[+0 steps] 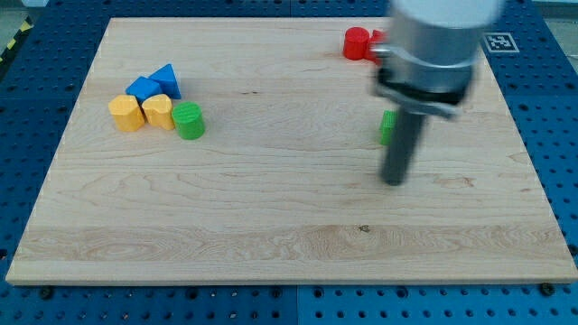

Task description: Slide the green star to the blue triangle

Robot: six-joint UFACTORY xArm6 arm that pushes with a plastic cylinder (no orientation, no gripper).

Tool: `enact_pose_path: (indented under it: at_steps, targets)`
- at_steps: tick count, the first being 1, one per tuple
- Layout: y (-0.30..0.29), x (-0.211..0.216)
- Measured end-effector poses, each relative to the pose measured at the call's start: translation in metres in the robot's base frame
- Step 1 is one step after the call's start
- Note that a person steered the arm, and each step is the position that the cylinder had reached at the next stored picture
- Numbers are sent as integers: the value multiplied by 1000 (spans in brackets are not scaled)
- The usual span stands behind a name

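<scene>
The green star (386, 127) lies at the view's right, mostly hidden behind my rod; only a green sliver shows. My tip (394, 181) rests on the board just below the star. The blue triangle (166, 79) sits at the view's upper left, in a cluster of blocks, far to the left of the star and my tip.
Next to the blue triangle are a blue block (142, 89), two yellow blocks (126, 113) (158, 111) and a green cylinder (189, 120). A red cylinder (357, 42) and another red block (377, 47) sit at the view's top right, partly behind the arm.
</scene>
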State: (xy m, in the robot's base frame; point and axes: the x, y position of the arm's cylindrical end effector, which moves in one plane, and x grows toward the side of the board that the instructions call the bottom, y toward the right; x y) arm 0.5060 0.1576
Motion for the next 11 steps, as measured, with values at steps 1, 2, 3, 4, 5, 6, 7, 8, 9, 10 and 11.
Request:
enact_pose_path:
  at_steps: [1,2,3,4,5,6,7,8,9,10,11]
  targets:
    - [94,-21]
    - [105,-27]
    - [94,-44]
    - [66,-48]
    - [29,-49]
    - [-3,-69]
    - [-29,-80]
    - [-60,-80]
    - [-99,-80]
    - [-140,-80]
    - [-179,-81]
